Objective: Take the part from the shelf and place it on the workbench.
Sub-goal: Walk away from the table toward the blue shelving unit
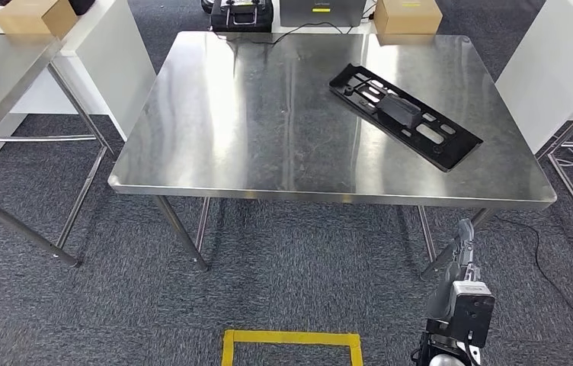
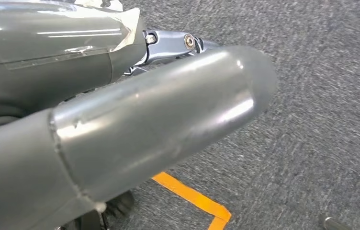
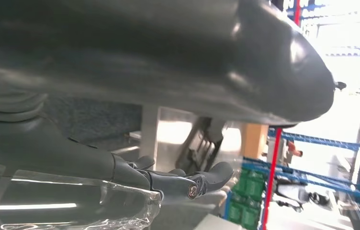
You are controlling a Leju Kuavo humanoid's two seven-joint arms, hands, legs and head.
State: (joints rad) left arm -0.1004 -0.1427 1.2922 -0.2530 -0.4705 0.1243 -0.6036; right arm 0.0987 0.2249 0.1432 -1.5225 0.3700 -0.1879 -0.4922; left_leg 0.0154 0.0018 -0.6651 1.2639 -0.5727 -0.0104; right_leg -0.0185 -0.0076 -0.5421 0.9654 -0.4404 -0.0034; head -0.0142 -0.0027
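The black flat part (image 1: 405,114), a long perforated plastic panel with a raised block in its middle, lies at an angle on the right half of the steel workbench (image 1: 253,130). My right hand (image 1: 462,290) hangs low in front of the bench's near right corner, well apart from the part. In the right wrist view its fingers (image 3: 187,182) stretch out straight and hold nothing. My left hand (image 2: 144,120) hangs over the grey carpet, thumb extended, with nothing in it.
A yellow tape square (image 1: 291,339) marks the floor in front of the bench. A second steel table (image 1: 1,76) stands at the left. Cardboard boxes (image 1: 408,15) (image 1: 32,17) sit beyond. A cable (image 1: 550,267) trails on the carpet at the right.
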